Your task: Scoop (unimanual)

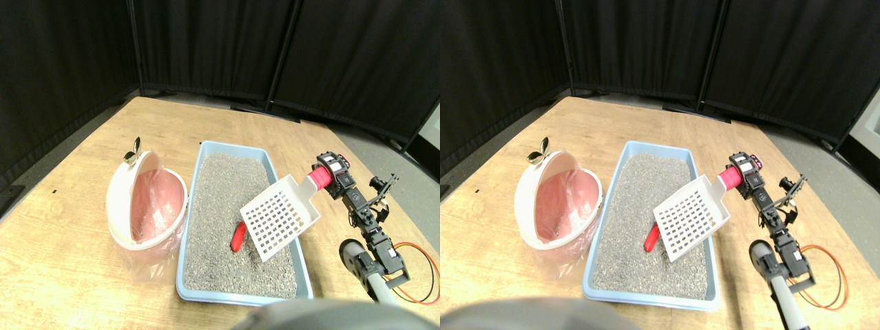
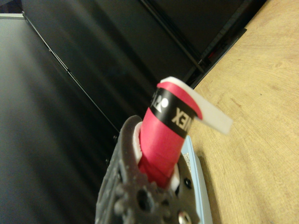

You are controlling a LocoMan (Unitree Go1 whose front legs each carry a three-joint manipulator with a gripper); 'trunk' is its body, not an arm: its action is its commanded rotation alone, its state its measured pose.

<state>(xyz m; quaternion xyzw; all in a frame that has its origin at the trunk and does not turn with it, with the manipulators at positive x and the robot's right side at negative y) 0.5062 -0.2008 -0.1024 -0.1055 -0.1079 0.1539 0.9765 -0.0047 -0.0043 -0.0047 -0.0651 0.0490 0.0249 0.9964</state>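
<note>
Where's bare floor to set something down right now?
Free: the wood floor left of the bin, and the stretch behind the tray toward the curtains. Crowded: the tray's right side, with the scoop, arm and cable.

red wrapped handle (image 2: pixel 163 135) in the hand (image 2: pixel 149 186) | blue tray rim (image 2: pixel 198 186) beside | wooden floor (image 2: pixel 252 116) | dark curtains (image 2: pixel 93 70)

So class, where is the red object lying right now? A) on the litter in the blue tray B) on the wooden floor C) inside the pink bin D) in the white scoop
A: the red object lies on the grey litter inside the blue tray, partly under the white scoop.
</note>
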